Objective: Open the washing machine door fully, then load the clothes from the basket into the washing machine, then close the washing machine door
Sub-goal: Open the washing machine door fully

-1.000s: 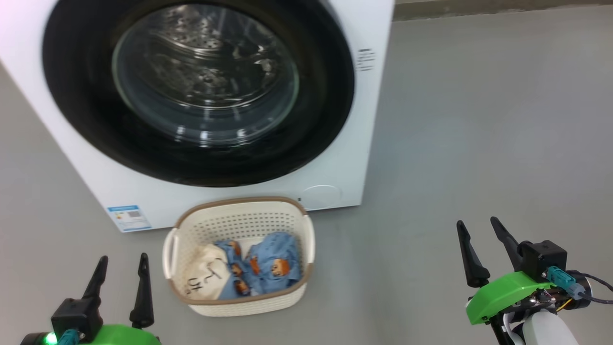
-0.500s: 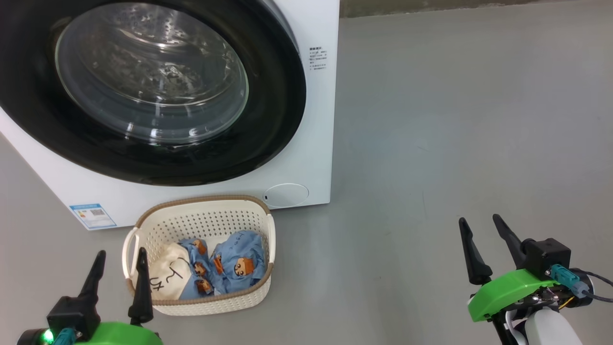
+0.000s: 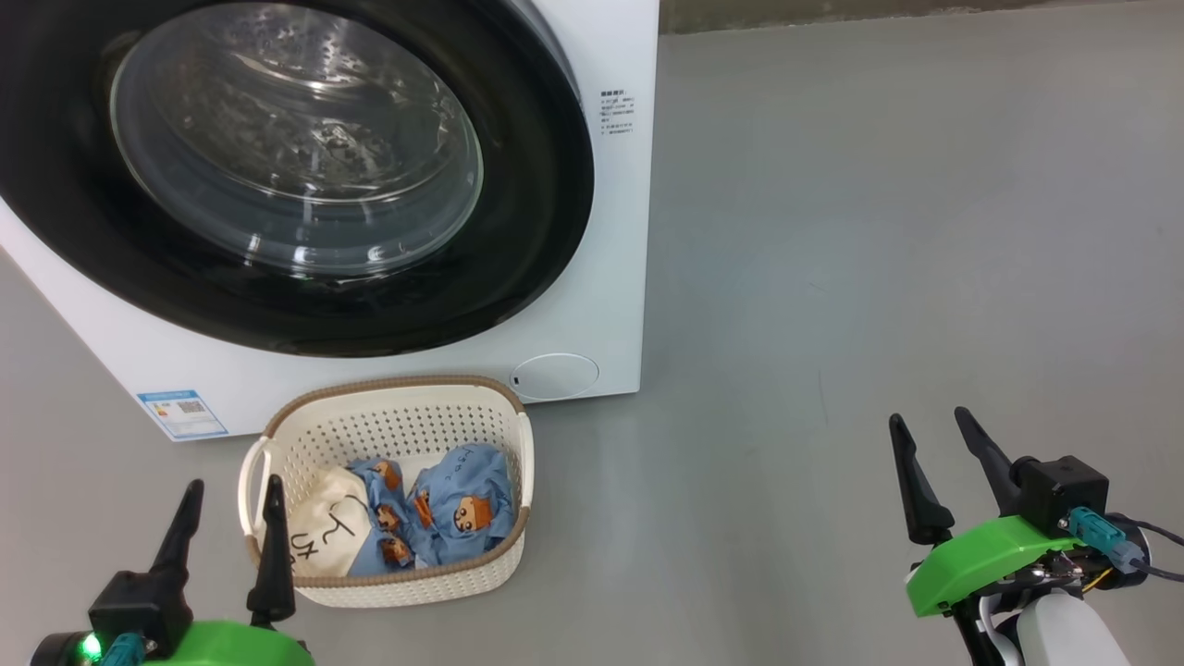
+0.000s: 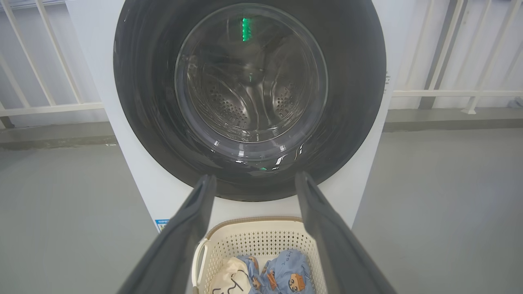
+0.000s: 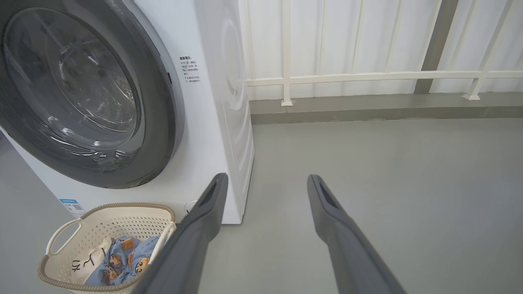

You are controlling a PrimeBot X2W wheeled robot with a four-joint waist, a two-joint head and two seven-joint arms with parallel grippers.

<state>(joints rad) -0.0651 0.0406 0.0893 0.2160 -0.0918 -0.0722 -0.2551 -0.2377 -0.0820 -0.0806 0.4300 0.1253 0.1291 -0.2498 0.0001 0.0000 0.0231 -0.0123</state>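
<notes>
Opening comes first, and nothing is in hand for it yet. The large round door (image 3: 296,166), with its wide glossy black rim and bulging clear glass, sits shut and flush on the front of the big white front-loading washing machine (image 3: 615,240). The left gripper (image 3: 233,483) hangs low before the washing machine's front, fingers spread and empty. The right gripper (image 3: 929,416), likewise spread and empty, is off beyond the washing machine's right side, over bare grey floor (image 3: 832,277). The small cream perforated plastic basket (image 3: 388,383) with the brown woven-look rim stands on the floor just before the washing machine, below the door's lower edge. It holds the clothes (image 3: 462,513): crumpled light-blue garments with orange-brown cartoon faces and a cream piece (image 3: 324,541) with black scribbles.

The likeliest trouble is the grip on the door. Its rim is smooth and shiny, so thin fingers may slide off rather than pull. A small dark notch (image 5: 168,77) at the rim's right edge may be the pull, but I cannot tell for sure, nor which side is hinged. Pulling at the hinged side would strain the arm and shift nothing.

The basket is a second hazard. It stands so near the washing machine that a reaching arm, or the swinging door, could nudge or tip it. A door left half open would narrow the mouth, and a garment could snag or fall to the floor. The garments lie bunched, so one pinch may lift two and drop the trailing one.
</notes>
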